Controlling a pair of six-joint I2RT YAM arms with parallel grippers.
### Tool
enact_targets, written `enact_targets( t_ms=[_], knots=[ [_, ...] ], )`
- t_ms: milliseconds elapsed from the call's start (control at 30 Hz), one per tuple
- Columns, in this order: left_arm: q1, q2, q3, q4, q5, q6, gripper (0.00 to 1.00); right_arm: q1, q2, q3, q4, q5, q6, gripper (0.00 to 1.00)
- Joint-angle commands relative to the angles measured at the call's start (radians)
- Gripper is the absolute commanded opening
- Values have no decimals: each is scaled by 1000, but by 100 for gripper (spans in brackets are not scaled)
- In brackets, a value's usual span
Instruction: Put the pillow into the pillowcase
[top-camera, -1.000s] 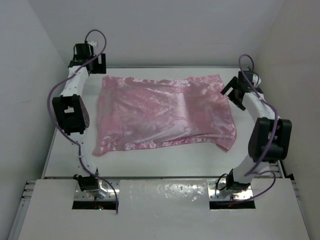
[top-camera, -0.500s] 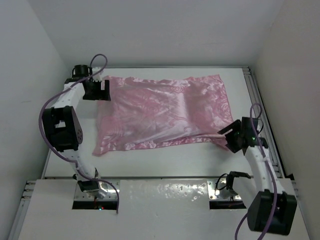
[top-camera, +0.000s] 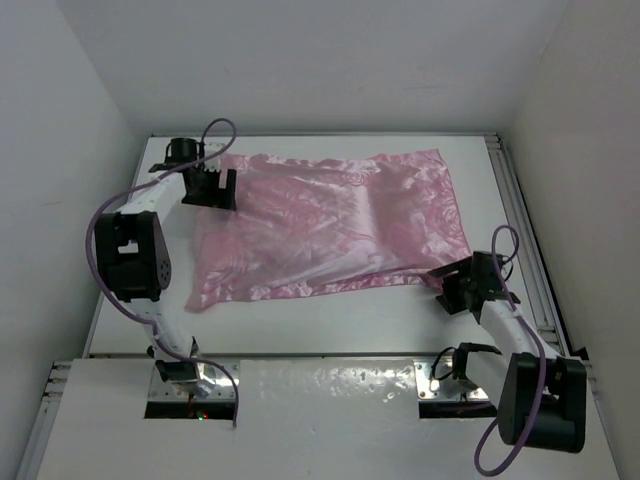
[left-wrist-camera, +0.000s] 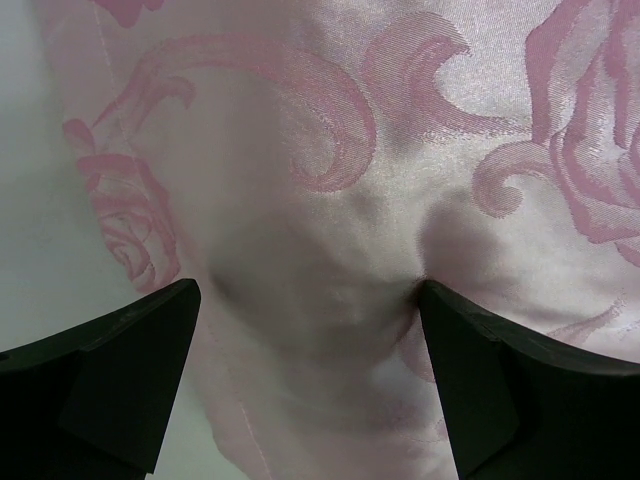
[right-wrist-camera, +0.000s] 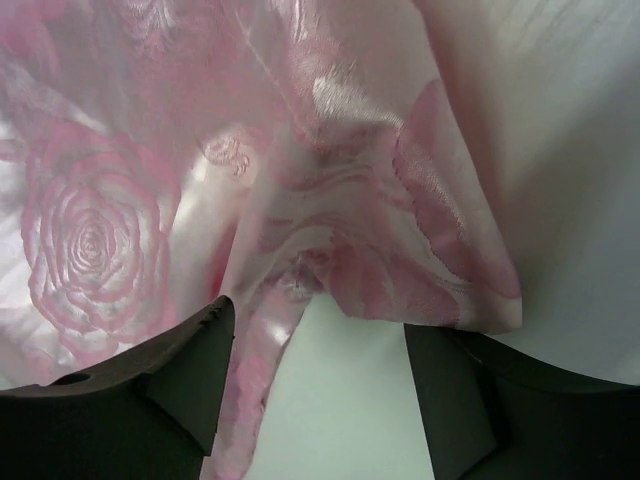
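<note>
The shiny pink pillowcase (top-camera: 330, 220) lies spread on the white table, puffed up in the middle. The pillow is hidden; no cream fabric shows. My left gripper (top-camera: 212, 188) sits over the pillowcase's far left edge. In the left wrist view its jaws (left-wrist-camera: 308, 292) stand wide apart, open, astride a soft bulge of the pink cloth (left-wrist-camera: 300, 150). My right gripper (top-camera: 452, 290) is at the pillowcase's near right corner. In the right wrist view it is open (right-wrist-camera: 318, 322), with bare table between the fingers and the drooping corner (right-wrist-camera: 430, 270) just ahead; a fabric edge runs along the left finger (right-wrist-camera: 190, 370).
White walls close in the table on the left, back and right. A metal rail (top-camera: 520, 230) runs along the right side. The arm bases sit at the near edge (top-camera: 190, 375), with bare table (top-camera: 330, 325) between them and the pillowcase.
My right arm has swung from the pillowcase's far right side down to its near right corner. My left gripper has moved right from the back left corner onto the pillowcase's edge.
</note>
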Motion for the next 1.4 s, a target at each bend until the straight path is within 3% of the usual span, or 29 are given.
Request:
enact_targets(
  t_ms=[0, 67, 133, 167, 200, 233, 267, 467, 733, 800, 867, 933, 967, 1000, 1167, 1200, 1233, 1267, 1367],
  knots=[
    [-5, 25, -28, 76, -55, 24, 90, -10, 40, -7, 31, 107, -15, 68],
    [17, 66, -15, 81, -63, 21, 90, -27, 37, -10, 21, 124, -31, 61],
    [34, 114, 17, 79, -69, 8, 87, -42, 23, -20, 15, 147, -37, 42],
    [34, 129, 26, 78, -73, 6, 86, -47, 19, -20, 0, 150, -40, 22],
    [34, 150, 44, 82, -82, 8, 86, -61, 6, -19, -17, 158, -41, 11],
    [34, 157, 50, 88, -89, 8, 86, -67, -1, -5, -46, 166, -54, 2],
    [34, 164, 55, 96, -92, 6, 86, -76, -12, 6, -111, 172, -63, 0],
    [37, 226, 130, 108, -161, 6, 86, -203, -127, 46, -251, 123, -166, 0],
    [34, 206, 126, 101, -132, -6, 86, -277, -6, 117, -296, -132, -301, 0],
    [34, 185, 110, 98, -109, -11, 87, -277, 37, 169, -359, -196, -353, 24],
    [34, 162, 103, 95, -89, -15, 87, -277, 38, 203, -397, -248, -380, 66],
    [34, 146, 106, 82, -80, -14, 88, -277, 8, 271, -454, -261, -399, 81],
    [37, 132, 109, 73, -75, -11, 88, -277, -30, 301, -475, -239, -405, 94],
    [37, 126, 118, 67, -72, -11, 88, -277, -53, 370, -495, -215, -411, 99],
    [43, 91, 173, 18, -58, -9, 89, -277, -78, 564, -532, -130, -446, 99],
    [46, 83, 181, 9, -60, -9, 89, -277, -46, 599, -523, -164, -459, 94],
    [51, 74, 190, 6, -60, -11, 89, -277, -25, 605, -490, -185, -463, 89],
    [55, 56, 195, 6, -58, -17, 90, -271, 30, 616, -477, -228, -469, 70],
    [72, 16, 205, -10, -55, -23, 91, -241, 127, 602, -391, -267, -466, 43]
  ],
)
